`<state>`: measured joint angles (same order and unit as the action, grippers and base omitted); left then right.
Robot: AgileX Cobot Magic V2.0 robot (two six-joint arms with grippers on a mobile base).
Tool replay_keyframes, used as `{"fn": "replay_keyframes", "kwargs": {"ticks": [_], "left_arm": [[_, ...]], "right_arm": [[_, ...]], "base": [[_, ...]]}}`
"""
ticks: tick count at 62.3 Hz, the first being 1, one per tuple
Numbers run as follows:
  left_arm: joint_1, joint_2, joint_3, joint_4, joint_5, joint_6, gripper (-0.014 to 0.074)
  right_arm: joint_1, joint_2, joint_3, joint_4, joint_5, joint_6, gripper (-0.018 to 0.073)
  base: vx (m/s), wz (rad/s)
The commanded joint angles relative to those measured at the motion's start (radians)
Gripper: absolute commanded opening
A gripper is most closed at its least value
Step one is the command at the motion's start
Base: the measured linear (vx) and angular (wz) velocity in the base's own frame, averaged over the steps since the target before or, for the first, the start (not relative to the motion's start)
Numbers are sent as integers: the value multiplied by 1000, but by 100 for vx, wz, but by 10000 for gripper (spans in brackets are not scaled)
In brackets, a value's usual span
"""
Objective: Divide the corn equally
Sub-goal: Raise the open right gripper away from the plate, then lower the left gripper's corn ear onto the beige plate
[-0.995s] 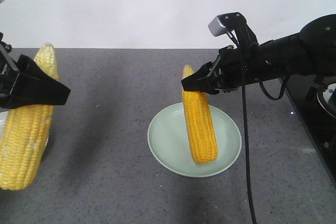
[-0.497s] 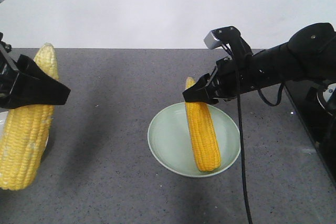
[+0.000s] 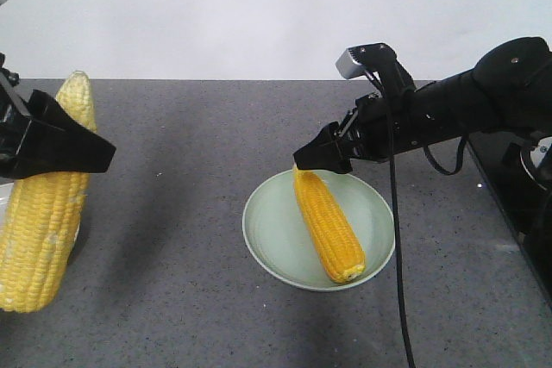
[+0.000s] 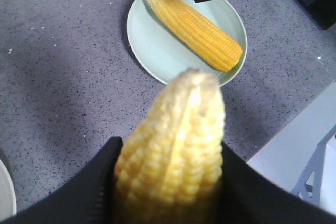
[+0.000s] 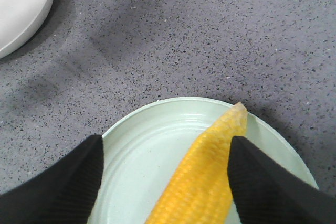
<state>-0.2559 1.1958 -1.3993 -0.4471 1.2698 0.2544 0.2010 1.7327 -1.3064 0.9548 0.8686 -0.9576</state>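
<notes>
Deep yellow corn cob (image 3: 329, 228) lies flat in a pale green plate (image 3: 269, 228) near mid-counter, paler tapered tip at the far rim, blunt end toward the near right rim. Right pincer (image 3: 317, 154) hangs just above the tip; wrist view shows its two black fingers (image 5: 63, 182) spread wide to either side of the cob, not gripping it. Front view cannot settle whether a finger brushes the tip.

Second cob (image 3: 45, 213), paler yellow and larger in frame, stands nearly upright at the left edge, tip up. Left pincer (image 3: 52, 146) is clamped across its upper part; left wrist view shows black fingers (image 4: 94, 182) pressed against both sides of it.

White dish rim (image 5: 21, 9) sits well apart from the green plate, across speckled grey counter (image 3: 190, 144). Black cable (image 3: 398, 247) drops from the right arm past the plate's right side.
</notes>
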Motion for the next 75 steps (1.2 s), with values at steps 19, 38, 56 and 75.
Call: {"fn": "replay_keyframes", "kwargs": {"ticks": [19,38,56,75], "left_arm": [[-3,-27,-23,79,-17,-3,-6],[-3,-27,-21,352,-19,-73,-6],[-3,-27,107,678,-148,-188,-6],[47,9,191,813,-401,-343,-6]], "right_arm": [[-3,-263,-29,44,33,7,286],[-3,-517,-29,42,124,44,-11],[-3,-731,-29,14,213,43,-6],[-3,-852,-29,8,347,45,-4]], "base": [[0,0],[0,0],[0,0],[0,0]]}}
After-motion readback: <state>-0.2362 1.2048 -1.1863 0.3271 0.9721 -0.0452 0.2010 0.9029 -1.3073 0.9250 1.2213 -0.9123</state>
